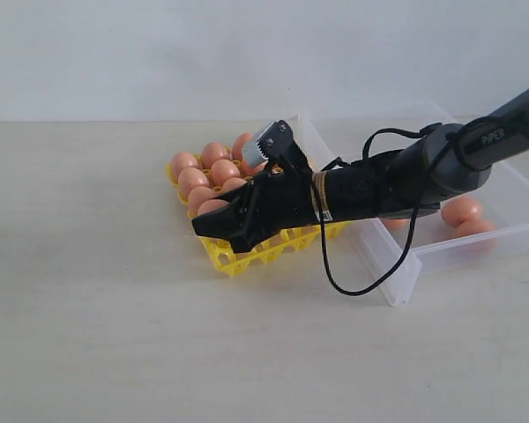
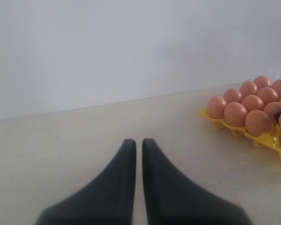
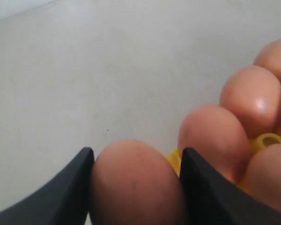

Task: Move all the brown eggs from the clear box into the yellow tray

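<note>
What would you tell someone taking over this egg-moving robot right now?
Right gripper: fingers closed on one smooth orange-brown egg at the edge of the bright yellow plastic egg tray.
Left gripper: fingers together, empty, over the pale table.
Done: at least eight eggs sit in tray cups.
Left: seat the held egg in a free cup, then fetch the eggs lying in the clear plastic box; three show.

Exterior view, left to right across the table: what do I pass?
Yellow tray → clear box, near corner → three eggs in the box. The right end effector and its egg overlap the tray, so omitted.
</note>
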